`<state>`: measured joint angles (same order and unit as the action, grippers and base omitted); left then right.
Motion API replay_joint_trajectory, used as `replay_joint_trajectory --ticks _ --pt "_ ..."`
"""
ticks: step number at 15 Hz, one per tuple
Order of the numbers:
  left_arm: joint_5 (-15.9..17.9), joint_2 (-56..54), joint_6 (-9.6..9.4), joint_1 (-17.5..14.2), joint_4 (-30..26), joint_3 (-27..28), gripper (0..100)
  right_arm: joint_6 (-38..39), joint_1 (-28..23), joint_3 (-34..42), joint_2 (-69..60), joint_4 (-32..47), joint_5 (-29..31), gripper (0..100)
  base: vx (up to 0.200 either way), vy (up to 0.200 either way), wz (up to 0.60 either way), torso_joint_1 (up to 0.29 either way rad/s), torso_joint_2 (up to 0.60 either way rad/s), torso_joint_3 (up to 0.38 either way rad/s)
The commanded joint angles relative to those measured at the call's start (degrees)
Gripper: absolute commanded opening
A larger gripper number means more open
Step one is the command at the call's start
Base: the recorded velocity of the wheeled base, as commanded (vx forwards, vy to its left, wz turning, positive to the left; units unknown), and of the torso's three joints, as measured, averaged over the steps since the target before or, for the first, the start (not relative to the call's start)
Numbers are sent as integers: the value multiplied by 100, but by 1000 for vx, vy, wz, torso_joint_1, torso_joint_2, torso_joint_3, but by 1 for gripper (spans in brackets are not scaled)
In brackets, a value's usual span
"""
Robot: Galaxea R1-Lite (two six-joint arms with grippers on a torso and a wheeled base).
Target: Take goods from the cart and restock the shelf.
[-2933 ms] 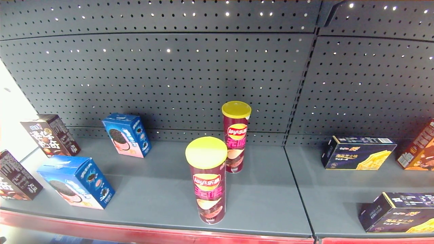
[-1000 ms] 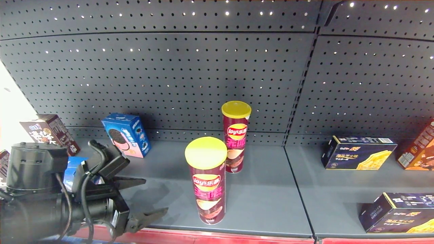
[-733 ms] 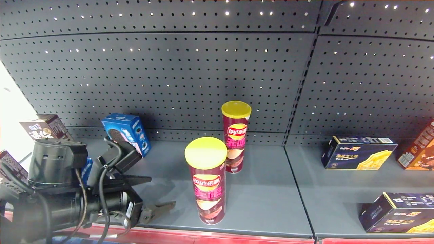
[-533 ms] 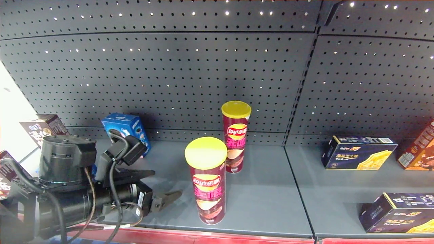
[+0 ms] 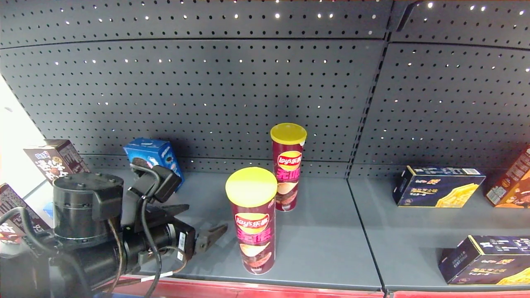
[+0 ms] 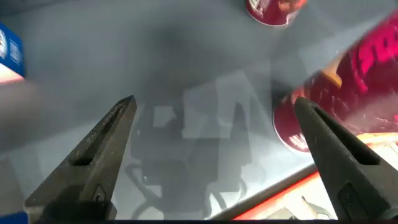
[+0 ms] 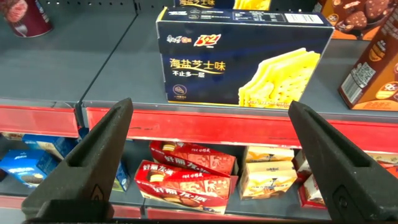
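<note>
The left pincer [image 5: 205, 217] hangs low over the grey shelf board [image 5: 323, 248]. Its two fingers are spread wide and there is nothing between them. I judge that the step in hand is an approach to the front chip can [image 5: 253, 231], to grip it or to set it better in its place, since the pincer carries no goods.

The front chip can stands upright just ahead of the pincer, near the tip of the finger on the side of the shelf's front edge. It is close to that finger but apart from it. In the left wrist view the base of the can is in line with that finger and not in the gap. The next move therefore calls for a small shift toward the front edge, so that the can comes between the fingers before they close. The can is tall and narrow and stands near the edge, so I think a push from one finger could tip it.

Farther from the pincer, deeper on the shelf, stands a second chip can [image 5: 288, 165]. A blue cookie box [image 5: 155, 151] is behind the arm.

The right pincer [image 7: 210, 106] is also wide open and holds nothing. It faces a navy cracker box [image 7: 242, 59] that lies at the shelf's front edge.
</note>
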<state>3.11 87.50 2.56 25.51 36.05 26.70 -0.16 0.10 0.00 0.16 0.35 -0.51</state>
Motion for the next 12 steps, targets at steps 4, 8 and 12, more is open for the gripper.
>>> replay_joint_trajectory --ticks 4,8,12 --pt "-416 144 271 481 491 -288 100 -2 -1 0 11 0 -2 100 0 0 0 0 0 0" --pt "-469 232 289 639 526 -341 100 -2 -10 0 11 0 -2 100 0 0 0 0 0 0" --pt "-469 267 289 700 552 -341 100 -2 -1 0 11 0 -2 100 0 0 0 0 0 0"
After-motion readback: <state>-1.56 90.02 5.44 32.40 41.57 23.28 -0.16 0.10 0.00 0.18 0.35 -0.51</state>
